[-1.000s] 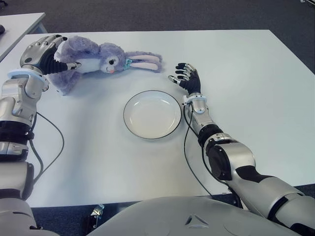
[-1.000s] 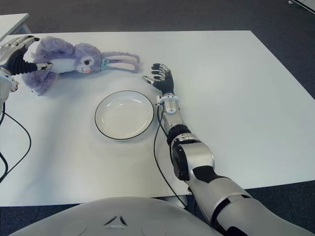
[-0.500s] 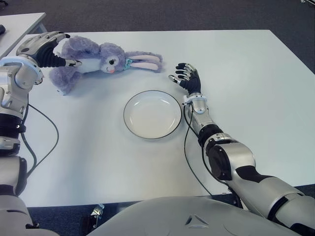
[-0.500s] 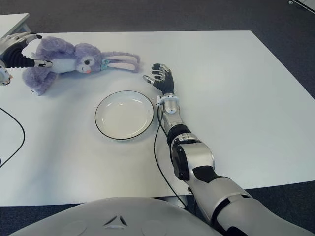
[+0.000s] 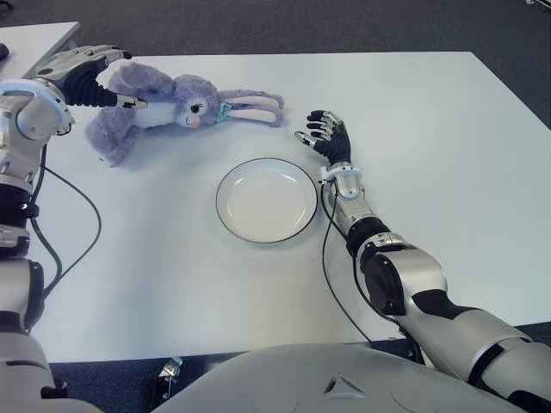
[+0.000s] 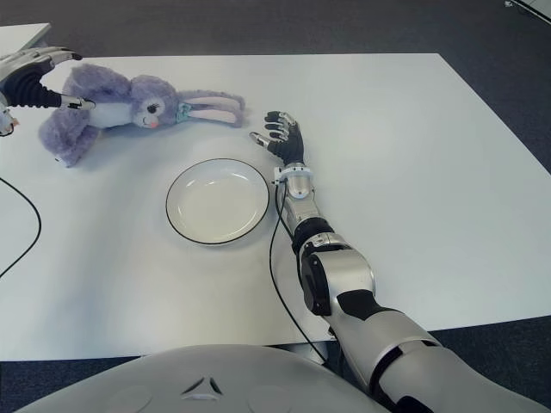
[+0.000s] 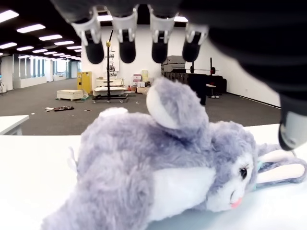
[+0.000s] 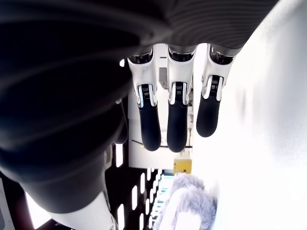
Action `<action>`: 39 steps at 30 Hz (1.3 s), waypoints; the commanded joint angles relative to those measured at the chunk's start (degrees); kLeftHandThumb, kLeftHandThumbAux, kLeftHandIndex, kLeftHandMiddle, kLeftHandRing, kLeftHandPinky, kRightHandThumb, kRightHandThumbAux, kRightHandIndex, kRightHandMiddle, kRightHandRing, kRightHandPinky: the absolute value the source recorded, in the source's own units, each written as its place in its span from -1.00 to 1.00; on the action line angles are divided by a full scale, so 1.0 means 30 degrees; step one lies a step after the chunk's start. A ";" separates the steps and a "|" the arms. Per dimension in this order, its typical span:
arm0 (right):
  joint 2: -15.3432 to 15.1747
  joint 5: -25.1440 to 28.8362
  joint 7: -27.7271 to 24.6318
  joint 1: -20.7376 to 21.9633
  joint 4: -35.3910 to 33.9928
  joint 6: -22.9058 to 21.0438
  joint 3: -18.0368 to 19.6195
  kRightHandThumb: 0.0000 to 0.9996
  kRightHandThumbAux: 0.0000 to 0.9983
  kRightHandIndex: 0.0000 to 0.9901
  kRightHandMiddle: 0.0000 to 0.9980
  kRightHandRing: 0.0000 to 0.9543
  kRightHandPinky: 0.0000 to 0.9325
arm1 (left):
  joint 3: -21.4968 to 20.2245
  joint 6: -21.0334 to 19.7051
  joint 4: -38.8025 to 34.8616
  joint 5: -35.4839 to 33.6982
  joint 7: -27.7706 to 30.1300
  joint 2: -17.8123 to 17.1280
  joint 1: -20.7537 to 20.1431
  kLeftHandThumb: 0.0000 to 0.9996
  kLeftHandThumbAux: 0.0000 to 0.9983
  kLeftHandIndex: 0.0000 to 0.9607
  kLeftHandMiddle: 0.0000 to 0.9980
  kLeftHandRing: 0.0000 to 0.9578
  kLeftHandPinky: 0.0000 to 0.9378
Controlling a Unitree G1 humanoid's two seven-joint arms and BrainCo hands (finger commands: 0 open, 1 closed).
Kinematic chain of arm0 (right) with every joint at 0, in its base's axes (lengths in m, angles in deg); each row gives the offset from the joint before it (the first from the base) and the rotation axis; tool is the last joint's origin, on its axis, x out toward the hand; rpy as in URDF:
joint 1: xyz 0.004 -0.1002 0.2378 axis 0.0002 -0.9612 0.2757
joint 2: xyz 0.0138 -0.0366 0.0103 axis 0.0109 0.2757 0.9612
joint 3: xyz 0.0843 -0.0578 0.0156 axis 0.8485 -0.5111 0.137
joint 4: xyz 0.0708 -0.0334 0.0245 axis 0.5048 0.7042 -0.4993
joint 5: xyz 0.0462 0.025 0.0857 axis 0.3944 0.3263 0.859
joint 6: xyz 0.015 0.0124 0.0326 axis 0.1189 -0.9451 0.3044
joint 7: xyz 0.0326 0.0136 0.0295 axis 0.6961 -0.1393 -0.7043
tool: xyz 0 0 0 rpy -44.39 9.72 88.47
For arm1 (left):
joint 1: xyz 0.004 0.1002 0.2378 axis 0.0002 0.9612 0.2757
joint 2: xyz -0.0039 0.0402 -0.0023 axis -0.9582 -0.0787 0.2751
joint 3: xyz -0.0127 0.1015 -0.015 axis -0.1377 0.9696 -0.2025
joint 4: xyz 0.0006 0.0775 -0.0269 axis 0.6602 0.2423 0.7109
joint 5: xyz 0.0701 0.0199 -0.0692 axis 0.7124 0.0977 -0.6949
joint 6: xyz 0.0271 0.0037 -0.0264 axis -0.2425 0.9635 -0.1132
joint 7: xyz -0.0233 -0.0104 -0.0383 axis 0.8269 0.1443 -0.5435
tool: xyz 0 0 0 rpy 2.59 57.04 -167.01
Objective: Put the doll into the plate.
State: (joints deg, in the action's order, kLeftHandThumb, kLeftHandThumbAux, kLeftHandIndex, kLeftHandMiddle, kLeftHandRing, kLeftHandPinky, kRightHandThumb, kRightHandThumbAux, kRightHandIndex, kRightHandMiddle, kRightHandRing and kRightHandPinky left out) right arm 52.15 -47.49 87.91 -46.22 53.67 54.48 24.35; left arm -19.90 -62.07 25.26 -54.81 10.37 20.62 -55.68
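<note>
White table, robot standing at the near edge. The doll, a purple plush rabbit with a white belly, lies on its side near the far left corner of the table. Its head points toward the middle, and its long pink-lined ears stretch along the far edge toward the right. A small teal bow sits at the base of the ears.

Left hand is at the doll's body end, close to the table's left edge. Fingers are spread and extended over the plush. In the left wrist view the fingertips hang above the rabbit's back with clear air between them and the fur, and the thumb stands off to the side near the ears. Nothing is gripped. From the eye views one fingertip shows right at the white belly; I cannot tell whether it touches.

The plate, white with a dark rim, sits about mid-table, toward the near edge from the doll and well apart from it. Nothing is in it.

Right hand shows just beside the plate's far right rim, beyond the tips of the rabbit's ears. Its fingers are loosely extended and hold nothing; the right wrist view shows them straight and relaxed. The forearm runs along the plate's right side. A black cable loops on the table beside that arm.
</note>
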 commanded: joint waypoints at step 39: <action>0.1348 0.0202 0.0087 -0.3525 0.2700 -0.3082 0.0978 -0.65 0.82 -0.40 -0.35 -0.35 -0.39 | 0.4088 0.2031 0.6253 0.1612 -0.1816 0.3096 -0.4440 -0.67 -0.07 -1.00 -1.00 -0.98 -0.89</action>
State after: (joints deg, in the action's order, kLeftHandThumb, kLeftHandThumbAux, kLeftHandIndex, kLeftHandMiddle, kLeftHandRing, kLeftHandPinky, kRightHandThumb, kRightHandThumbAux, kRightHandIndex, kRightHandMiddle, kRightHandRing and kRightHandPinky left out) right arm 52.18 -47.26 87.78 -45.98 53.67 53.36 26.60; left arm -9.91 -57.18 40.15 -52.28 6.78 27.94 -66.66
